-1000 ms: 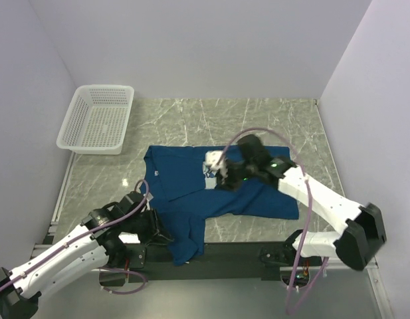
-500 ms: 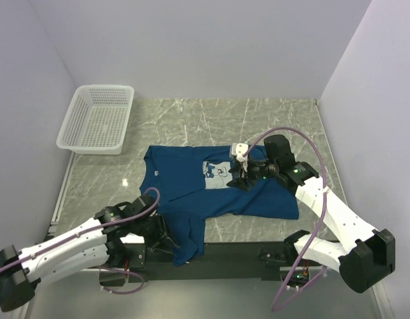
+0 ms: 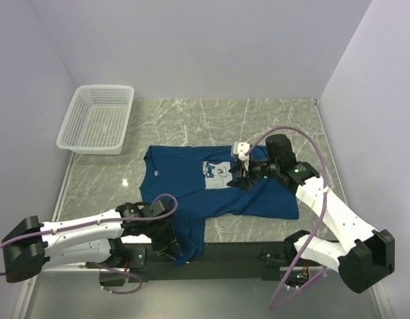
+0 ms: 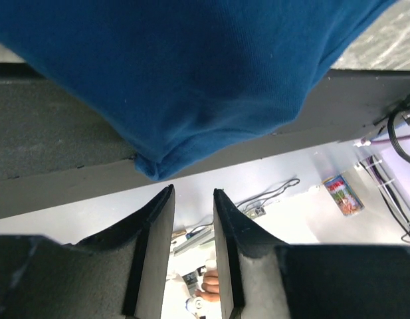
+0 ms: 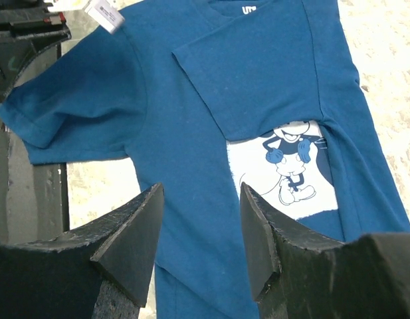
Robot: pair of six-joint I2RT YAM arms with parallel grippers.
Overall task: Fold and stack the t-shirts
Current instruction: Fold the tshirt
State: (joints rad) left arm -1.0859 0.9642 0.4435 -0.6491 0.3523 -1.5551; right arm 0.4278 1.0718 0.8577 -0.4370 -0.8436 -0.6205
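Observation:
A dark navy t-shirt [image 3: 185,189] lies spread on the marble table, its pale cartoon print [image 3: 216,174] facing up. One sleeve [image 3: 190,238] hangs over the table's front edge. My left gripper [image 3: 173,244] is beside that sleeve. In the left wrist view it [image 4: 193,193] is open by a narrow gap and empty, just below the sleeve's corner [image 4: 155,166]. My right gripper [image 3: 239,173] hovers over the shirt right of the print. In the right wrist view it [image 5: 201,189] is open and empty above the cloth, with the print [image 5: 291,166] and a folded-over flap [image 5: 271,73] beyond.
A white plastic mesh basket [image 3: 98,119] stands at the table's far left. The dark front edge of the table [image 4: 45,126] runs just past my left fingers. A white neck label [image 5: 105,14] shows at the shirt's collar. Walls close in left and right.
My right gripper moved right off the print and then held still. My left arm swung right along the front edge, bringing its gripper to the hanging sleeve.

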